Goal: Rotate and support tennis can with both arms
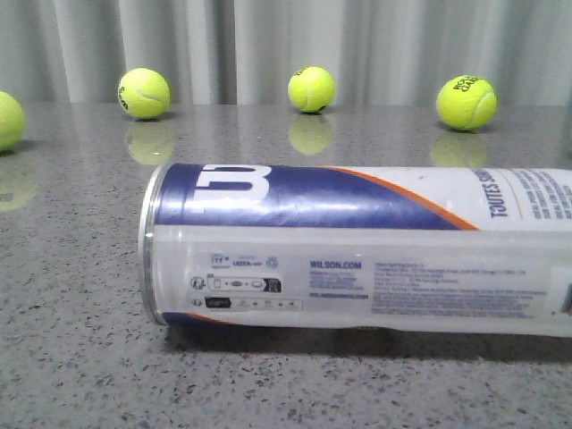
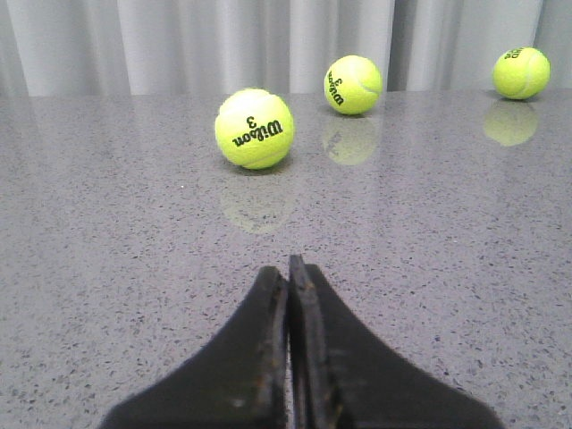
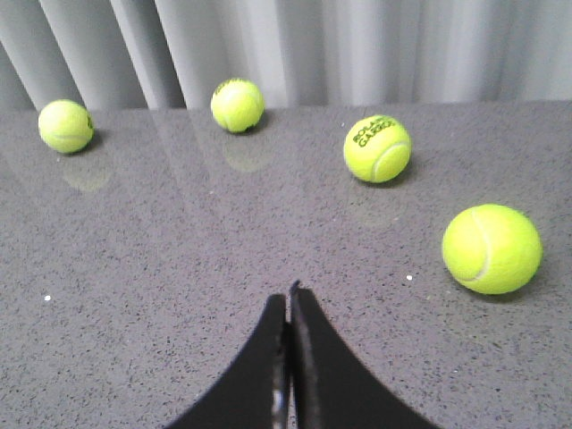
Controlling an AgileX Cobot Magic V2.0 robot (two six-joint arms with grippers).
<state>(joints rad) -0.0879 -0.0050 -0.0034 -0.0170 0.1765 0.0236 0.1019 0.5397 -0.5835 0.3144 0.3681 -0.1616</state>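
2 tools pressed closed, left tool point(image 2: 289, 268), right tool point(image 3: 289, 295), above table point(image 2: 107, 268)

Printed on the long clear-and-white plastic tennis can point(image 1: 357, 246) lying on its side: a large white "W" on the navy panel, "WILSON.COM" at mid-label, "TOUTES" toward 3 o'clock. Stamped on the nearest yellow-green felt tennis ball point(image 2: 255, 128): "Wilson 3". Remaining fine print too small to read.

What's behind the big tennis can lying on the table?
Behind the tennis can, yellow-green tennis balls sit on the grey table near the curtain: four show in the front view, the leftmost cut off. The can's body hides the table strip right behind it.
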